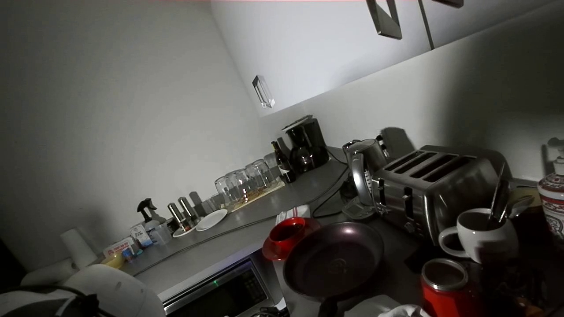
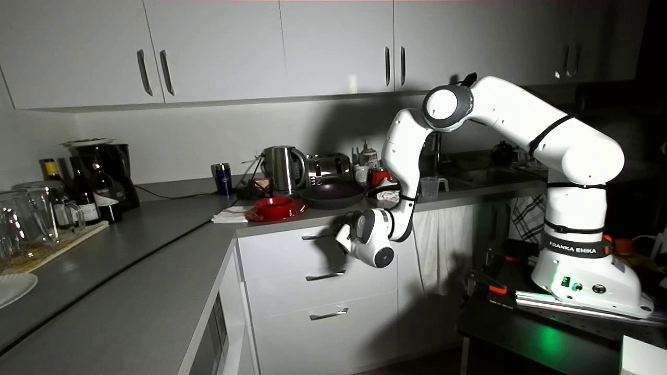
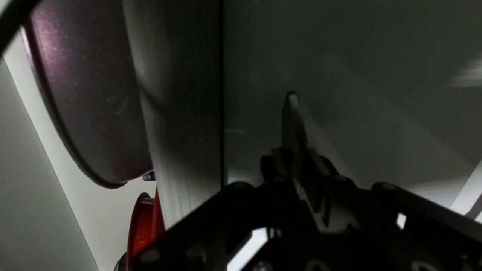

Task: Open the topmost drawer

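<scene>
In the wrist view, I see that the gripper [image 3: 295,159] is closed around the handle [image 3: 293,120] of the topmost drawer [image 3: 350,105], directly before it. In an exterior view, a frying pan [image 2: 332,194] rests on the countertop [image 2: 172,302] above the gripper. In an exterior view, a four-slot toaster [image 1: 421,180] stands farther from it.

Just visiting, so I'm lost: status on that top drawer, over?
Hand shut on handle. Topmost drawer looks closed. Frying pan, red bowl on counter above, likely not blocking.
</scene>
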### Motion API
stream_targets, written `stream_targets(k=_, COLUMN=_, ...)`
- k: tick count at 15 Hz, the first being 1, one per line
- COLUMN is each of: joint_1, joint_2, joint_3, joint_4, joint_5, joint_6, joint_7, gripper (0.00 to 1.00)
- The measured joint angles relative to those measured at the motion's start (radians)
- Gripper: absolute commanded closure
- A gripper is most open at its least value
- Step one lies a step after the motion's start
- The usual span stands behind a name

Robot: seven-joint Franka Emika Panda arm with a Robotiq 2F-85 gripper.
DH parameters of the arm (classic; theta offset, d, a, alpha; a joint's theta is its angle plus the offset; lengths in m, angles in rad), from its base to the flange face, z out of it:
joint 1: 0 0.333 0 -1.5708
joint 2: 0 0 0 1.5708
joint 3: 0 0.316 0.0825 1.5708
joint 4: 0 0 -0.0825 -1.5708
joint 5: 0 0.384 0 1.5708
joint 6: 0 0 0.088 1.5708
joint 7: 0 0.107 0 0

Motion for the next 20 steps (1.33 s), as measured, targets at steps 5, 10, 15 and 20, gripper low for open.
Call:
stream_targets(k=5, joint_1=-0.002, joint_2=0.008, joint_3=0.000, joint_4=0.011, joint_5=0.000, joint_6=-0.002, joint_7=-0.001, gripper=0.91)
stream_targets(k=10, joint_1=-0.003, joint_2=0.013, joint_3=0.009, joint_4=0.010, joint_5=0.000, joint_6=-0.020, joint_7=0.009, gripper=0.92)
stream_targets(k=15, joint_1=-0.003, joint_2=0.013, joint_3=0.017, joint_4=-0.009, joint_5=-0.014, joint_6=-0.048, joint_7=0.039, gripper=0.92)
stream_targets(k=20, joint_1=-0.003, joint_2=0.015, joint_3=0.017, joint_4=-0.043, joint_5=-0.069, joint_6=-0.093, joint_7=0.094, gripper=0.92)
